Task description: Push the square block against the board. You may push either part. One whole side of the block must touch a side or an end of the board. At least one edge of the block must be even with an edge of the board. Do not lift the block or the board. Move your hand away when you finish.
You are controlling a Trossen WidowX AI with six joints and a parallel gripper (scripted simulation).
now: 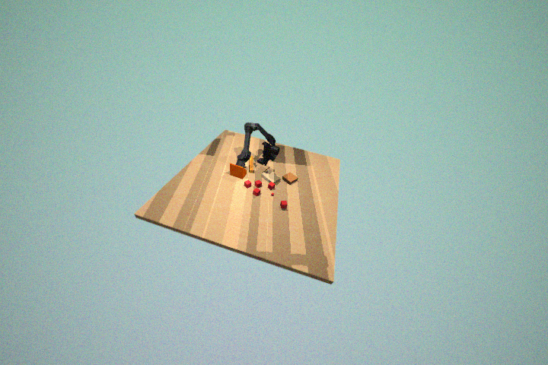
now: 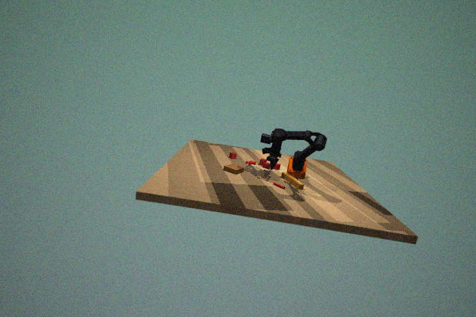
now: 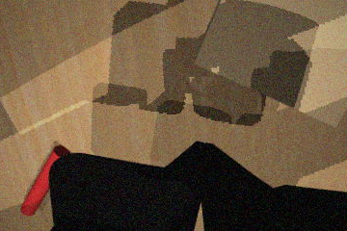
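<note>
The square block (image 1: 289, 177) (image 2: 233, 168) is a flat brown tile lying on the striped wooden table (image 1: 223, 223) (image 2: 194, 179). The board (image 1: 251, 164) (image 2: 292, 179) is a pale, flat, oblong piece lying beside the brown block. Block and board are close together, with a small gap between them. It is shut and empty, just above the table. In the wrist view the black fingers (image 3: 199, 149) are closed together over bare, shadowed table; the pale board shows there, at the upper right.
Several small red cubes (image 1: 258, 183) (image 2: 262, 161) are scattered in front of the gripper, and one (image 1: 284, 204) (image 2: 233, 154) lies further out. A red cylinder (image 3: 39, 185) (image 2: 278, 185) lies close by the fingers. The pale board lies near the gripper.
</note>
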